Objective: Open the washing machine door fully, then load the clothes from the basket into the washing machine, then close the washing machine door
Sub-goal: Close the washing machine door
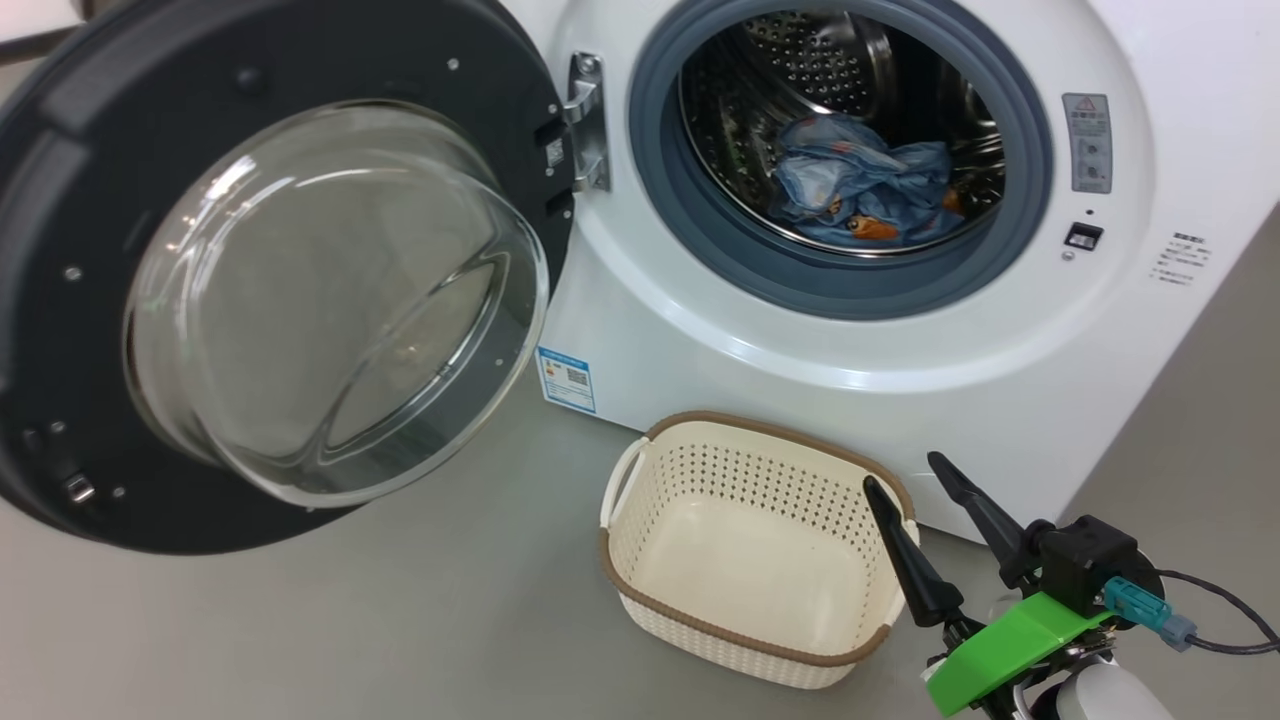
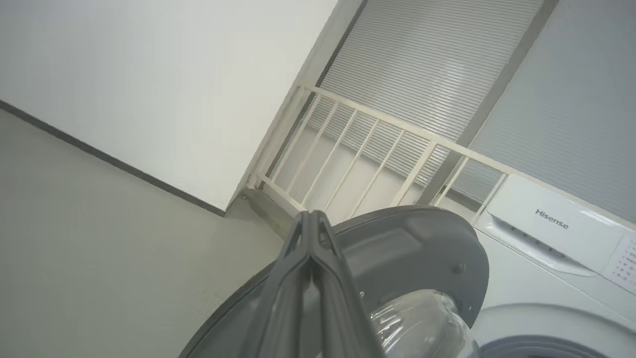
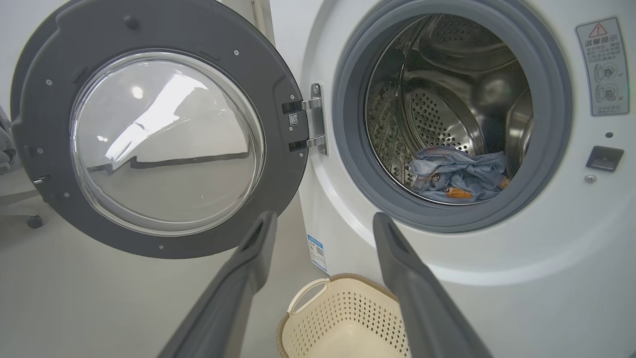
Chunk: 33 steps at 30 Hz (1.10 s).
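Observation:
The washing machine (image 1: 800,340) (image 3: 497,268) stands with its round door (image 1: 290,290) (image 3: 164,134) (image 2: 412,258) swung wide to the left on its hinge. Light blue clothes (image 1: 860,190) (image 3: 462,174) lie at the bottom of the steel drum. On the floor in front sits the cream basket (image 1: 750,550) (image 3: 343,318) with nothing inside it. My right gripper (image 1: 910,475) (image 3: 323,223) is open just right of the basket, holding nothing. In the left wrist view my left gripper (image 2: 310,216) is shut on nothing, its tips in front of the door's upper edge.
A blue label sticker (image 1: 566,380) marks the machine's lower left front. A warning label (image 1: 1086,142) and a small latch slot (image 1: 1083,236) sit right of the opening. A white wall and a railing (image 2: 377,149) lie behind the door. Grey floor spreads left of the basket.

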Available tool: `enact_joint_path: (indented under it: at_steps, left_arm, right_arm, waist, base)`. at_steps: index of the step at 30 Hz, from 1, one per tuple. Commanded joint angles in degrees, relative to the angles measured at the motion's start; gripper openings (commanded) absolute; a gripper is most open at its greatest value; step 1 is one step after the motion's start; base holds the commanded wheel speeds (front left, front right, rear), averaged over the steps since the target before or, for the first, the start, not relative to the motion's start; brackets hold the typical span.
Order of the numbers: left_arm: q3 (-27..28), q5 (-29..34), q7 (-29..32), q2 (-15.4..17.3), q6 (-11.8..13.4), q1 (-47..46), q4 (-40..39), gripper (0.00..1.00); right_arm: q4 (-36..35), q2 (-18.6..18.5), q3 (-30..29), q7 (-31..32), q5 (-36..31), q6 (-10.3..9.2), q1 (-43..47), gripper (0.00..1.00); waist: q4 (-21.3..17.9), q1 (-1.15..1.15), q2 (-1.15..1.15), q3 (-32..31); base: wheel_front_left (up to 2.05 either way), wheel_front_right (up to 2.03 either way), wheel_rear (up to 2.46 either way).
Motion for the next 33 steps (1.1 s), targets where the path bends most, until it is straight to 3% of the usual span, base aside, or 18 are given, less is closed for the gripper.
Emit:
enact_joint_path:
  at_steps: [1,10,15,21,33]
  left_arm:
    - [2.91,-2.84,0.97,2.74,-0.54,-3.71,0.44,0.0]
    - [10.93,-23.53,10.48,10.07,-2.31,-16.04,24.34,0.0]
    - [12.75,-31.52,13.83,12.69,-2.39,-17.19,28.88,0.0]
    - [14.88,-36.73,13.53,14.17,-2.4,-16.77,32.64,0.0]
    - [17.75,-41.47,11.86,16.29,-2.41,-16.42,37.66,0.0]
  right_arm:
    - [-1.3,-0.6,1.39,-0.27,0.68,0.09,-1.44,1.0]
    - [-1.03,-1.93,2.36,-0.27,0.29,0.09,-3.2,1.0]
    - [-1.01,-2.66,2.38,-0.27,-0.07,0.09,-3.95,1.0]
    - [-1.06,-3.89,2.83,-0.27,-0.18,0.09,-5.22,1.0]
    - [-1.19,-5.31,3.06,-0.27,-0.85,0.09,-6.48,1.0]
  waist:
    - [-0.71,0.0,0.0,0.47]
    - [-4.37,0.0,0.0,2.87]
    - [-6.35,0.0,0.0,4.53]
    - [-8.23,0.0,0.0,6.75]
    - [-10.72,0.0,0.0,9.49]
  base:
    - [0.0,0.0,0.0]
    - [0.0,0.0,0.0]
    - [0.0,0.0,0.0]
    - [0.0,0.0,0.0]
    - [0.0,0.0,0.0]
